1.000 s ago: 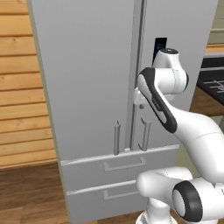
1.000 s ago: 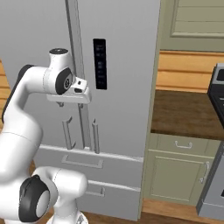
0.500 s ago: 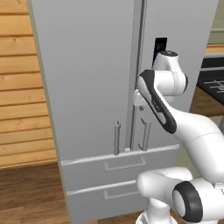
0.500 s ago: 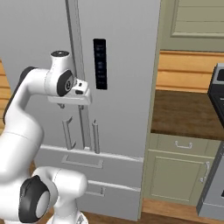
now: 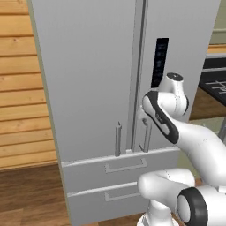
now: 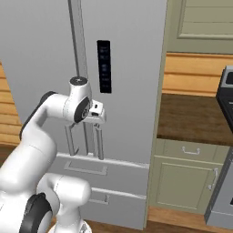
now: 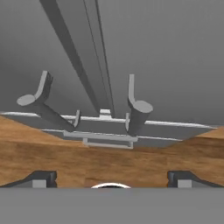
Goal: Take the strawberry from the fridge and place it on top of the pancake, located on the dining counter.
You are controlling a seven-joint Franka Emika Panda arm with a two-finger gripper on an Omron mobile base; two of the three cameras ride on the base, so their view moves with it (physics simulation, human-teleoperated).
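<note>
You are holding the gripper (image 6: 98, 113) up against the front of the fridge (image 5: 88, 79), just above the top ends of the two vertical bar handles. In the hand view the two dark fingertips (image 7: 41, 178) are sitting wide apart with nothing between them, so the gripper is released and empty.

Looking down along the gripper, the right handle (image 7: 135, 109) is lying a little right of centre and the left handle (image 7: 37, 103) is well off to the left, with the seam between the two doors running between them. Neither bar is lying between the fingers yet.

The fridge doors are both closed, so the strawberry is hidden inside, and the step in hand is, by my judgement, getting a door open. To do it well, pick one bar, most likely the right handle since it is nearer the gripper's line, and be shifting sideways until that bar is centred between the fingers before you are closing. Be lowering far enough that the pads are meeting the straight run of the bar, not its rounded top end, where they could slip off. Then be pulling along the door's swing, not straight back.
</note>
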